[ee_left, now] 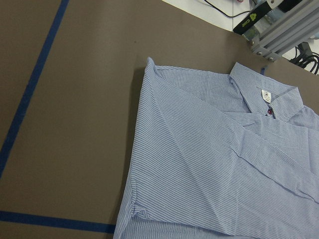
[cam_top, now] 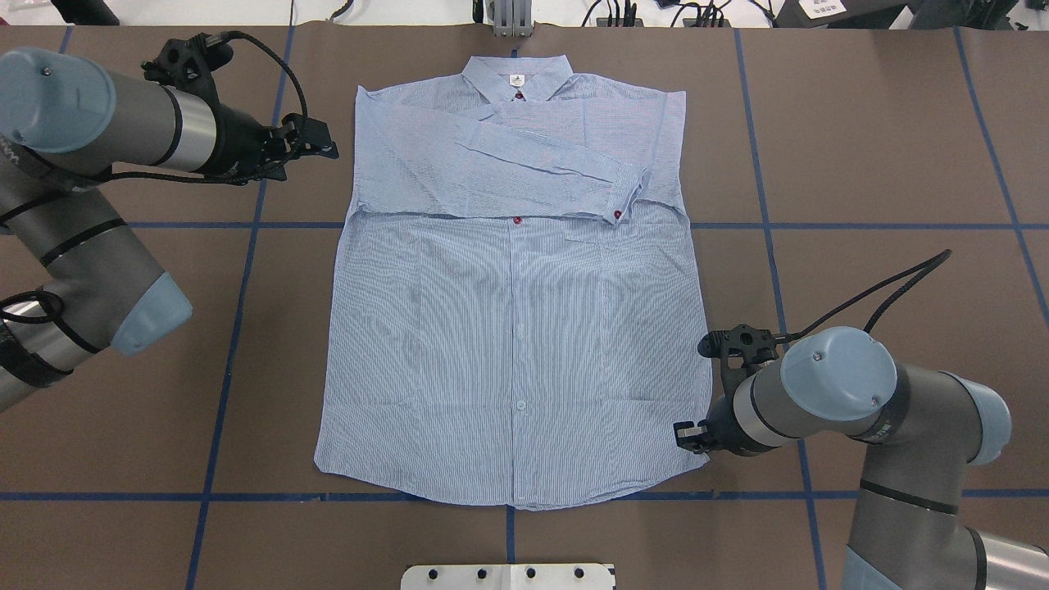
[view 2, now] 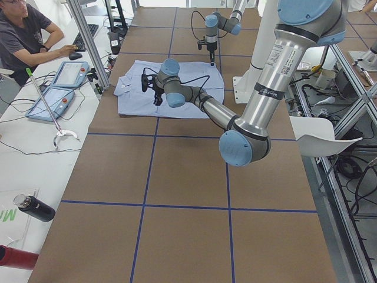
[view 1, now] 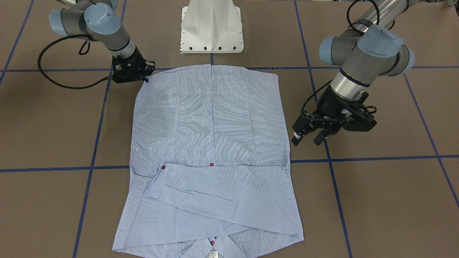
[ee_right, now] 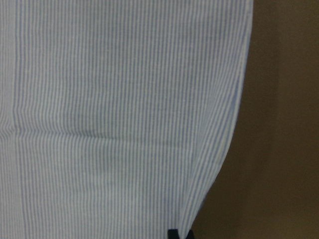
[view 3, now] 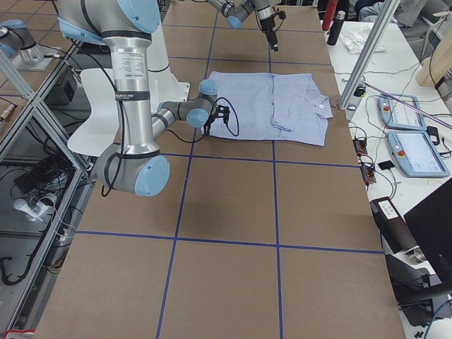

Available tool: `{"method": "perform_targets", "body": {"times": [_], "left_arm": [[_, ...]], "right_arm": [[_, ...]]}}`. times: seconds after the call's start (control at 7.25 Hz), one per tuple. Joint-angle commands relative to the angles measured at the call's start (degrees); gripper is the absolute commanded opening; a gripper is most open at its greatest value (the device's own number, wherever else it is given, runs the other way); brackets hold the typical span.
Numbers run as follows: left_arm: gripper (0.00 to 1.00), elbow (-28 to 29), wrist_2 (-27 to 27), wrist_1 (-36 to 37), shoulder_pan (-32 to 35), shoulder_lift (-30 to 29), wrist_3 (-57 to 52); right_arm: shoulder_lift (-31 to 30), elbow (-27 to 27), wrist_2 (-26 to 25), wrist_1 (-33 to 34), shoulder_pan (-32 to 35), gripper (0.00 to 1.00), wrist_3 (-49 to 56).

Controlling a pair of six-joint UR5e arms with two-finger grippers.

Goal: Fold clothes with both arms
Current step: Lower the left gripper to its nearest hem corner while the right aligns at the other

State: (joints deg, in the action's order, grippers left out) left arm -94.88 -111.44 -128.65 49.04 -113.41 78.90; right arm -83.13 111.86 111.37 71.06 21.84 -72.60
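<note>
Overhead exterior view is showing the shirt (cam_top: 516, 344) lying flat and front up in the middle of the brown surface (cam_top: 860, 164). Its collar (cam_top: 515, 78) is pointing away from the robot and its hem toward it. Both sleeves (cam_top: 533, 164) are lying folded across the chest, with one cuff ending at a red button (cam_top: 617, 215).

The cloth is looking thin, light and limp, so it is likely going to sag and drag rather than keep a shape. Lifted from a single point, it would probably crumple. Corners and seamed edges are looking like the soundest places to pinch, namely the hem corners or the shoulders, taken by both arms together and kept taut.

The right gripper (cam_top: 687, 434) is sitting at the hem corner on its side, and I cannot tell whether it is pinching the cloth. The left gripper (view 1: 306, 139) is hanging just beside the shirt's edge near the shoulder, fingers spread and carrying nothing.

The fabric is showing pale blue with fine white stripes, and a white neck label (cam_top: 516, 80) is peeking out at the collar.
</note>
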Motion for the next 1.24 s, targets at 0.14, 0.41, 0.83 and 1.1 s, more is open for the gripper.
{"method": "perform_targets", "body": {"times": [0.14, 0.41, 0.83, 1.1], "left_arm": [[0.9, -8.2, -0.4, 0.2, -5.1, 6.8, 6.3], [0.9, -12.9, 2.4, 1.0, -12.6, 12.6, 12.0], [0.9, -13.8, 11.9, 10.7, -24.9, 12.8, 16.8], [0.89, -14.4, 12.7, 19.4, -27.2, 9.4, 16.8]], "right_arm": [[1.4, 0.1, -0.3, -0.3, 1.4, 0.0, -0.9], [1.4, 1.4, 0.3, -0.4, 3.1, 0.0, -1.0], [1.4, 3.7, 2.8, -0.4, 5.1, 0.0, -1.0], [1.4, 3.9, 2.9, -0.4, 5.6, 0.0, -1.0]]}}
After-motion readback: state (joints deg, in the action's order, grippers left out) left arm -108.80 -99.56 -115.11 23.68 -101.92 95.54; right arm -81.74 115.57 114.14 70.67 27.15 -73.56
